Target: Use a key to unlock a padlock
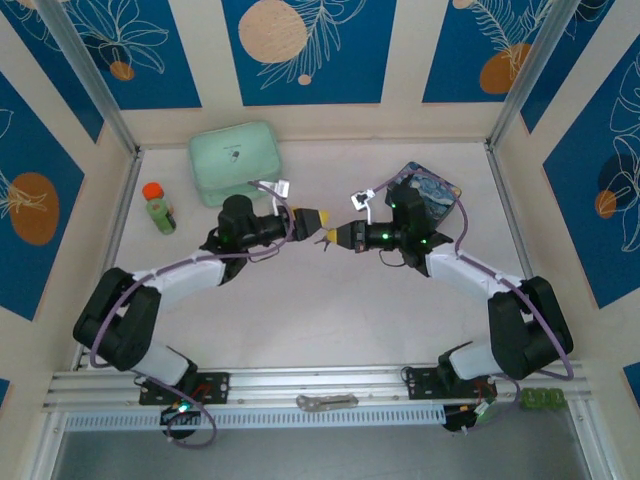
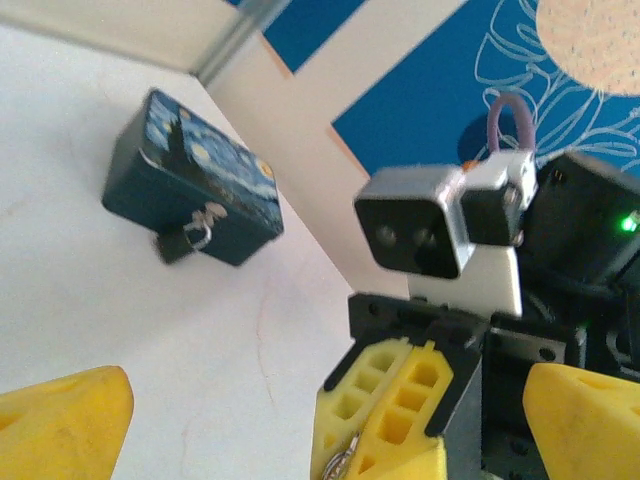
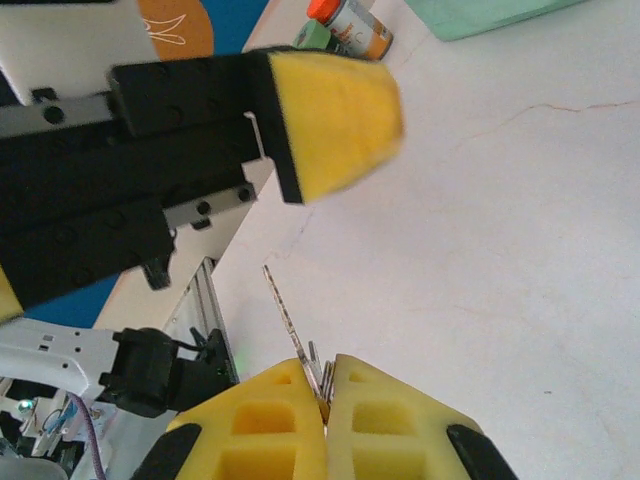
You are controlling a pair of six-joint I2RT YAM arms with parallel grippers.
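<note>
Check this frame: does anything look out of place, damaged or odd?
A flat silvery tool lies on the near-edge rail, off the tabletop. A thin crack-like line crosses that tabletop. Nothing else stands out.

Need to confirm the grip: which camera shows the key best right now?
Right wrist: the key juts out, pinched between the right gripper's closed yellow fingers, close up. Left wrist catches a bit of it at those fingertips, low in frame. Top external: too small to make out.
</note>
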